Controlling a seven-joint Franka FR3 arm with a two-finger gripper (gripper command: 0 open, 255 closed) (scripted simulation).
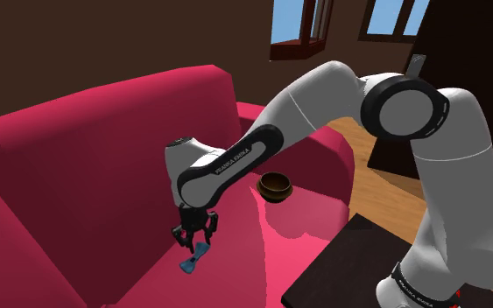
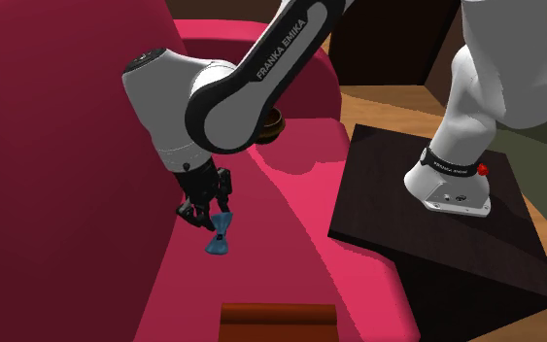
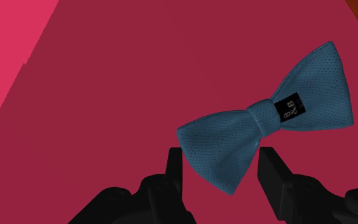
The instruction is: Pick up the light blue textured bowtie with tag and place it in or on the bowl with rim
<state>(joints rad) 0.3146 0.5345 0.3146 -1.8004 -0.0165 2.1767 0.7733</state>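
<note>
The black gripper (image 3: 222, 154) is clasping one wing of the blue bowtie (image 3: 266, 121), its two fingers pressing the wing's opposite edges, low over the red sofa (image 1: 78, 175) seat; whether the tie is lifting clear of the cushion cannot be told. The grasp is looking made, while the carry and the drop are remaining: the brown rimmed bowl (image 1: 275, 185) is sitting well apart on the seat, at about two o'clock from the bowtie in the shoulder view, with nothing in it. A black tag on the tie's knot is showing white characters resembling "8" and "&"; the arm (image 2: 281, 49) is bearing "FRANKA EMIKA".
</note>
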